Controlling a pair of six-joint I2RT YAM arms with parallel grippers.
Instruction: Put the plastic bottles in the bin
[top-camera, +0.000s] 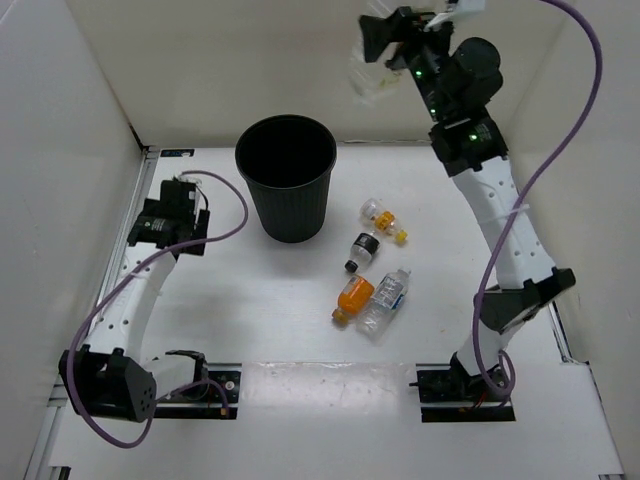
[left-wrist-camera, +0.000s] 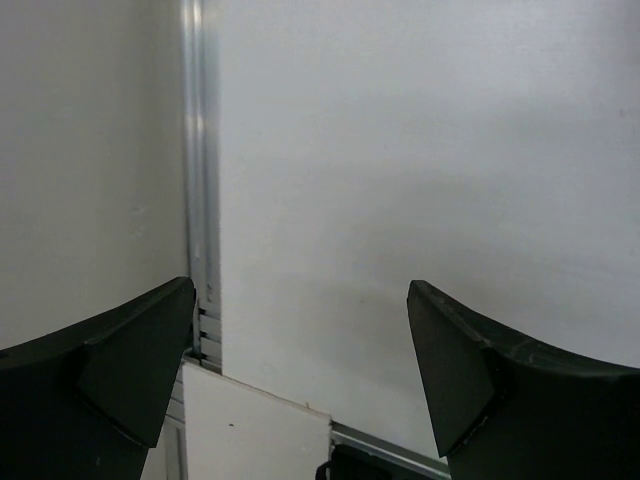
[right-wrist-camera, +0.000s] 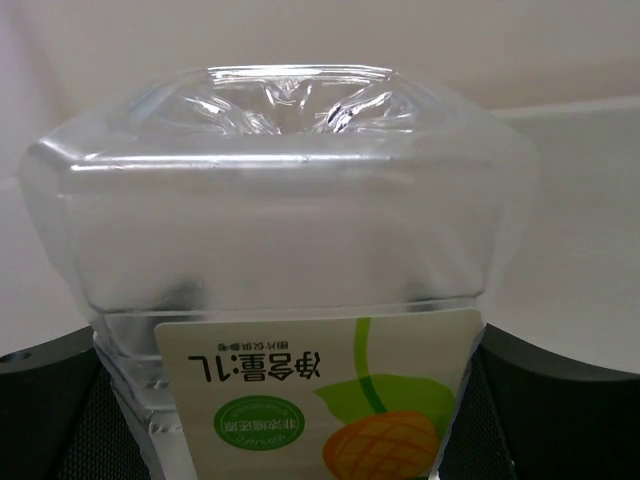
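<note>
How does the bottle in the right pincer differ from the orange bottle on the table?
The fruit-print bottle is held aloft by the right pincer, while the orange bottle lies on its side on the table. The fruit-print bottle is clear with a white label, whereas the orange bottle looks solid orange. Both are plastic bottles, and neither is in the bin yet.

Bright, even light falls from above. The bin (top-camera: 286, 180) drops a soft shadow on the white worktop (top-camera: 300, 340). In the top view the fruit-print bottle (top-camera: 367, 78) is pale and blurred; close up, its clear base shows small glare. The left wrist view is greyer.
</note>
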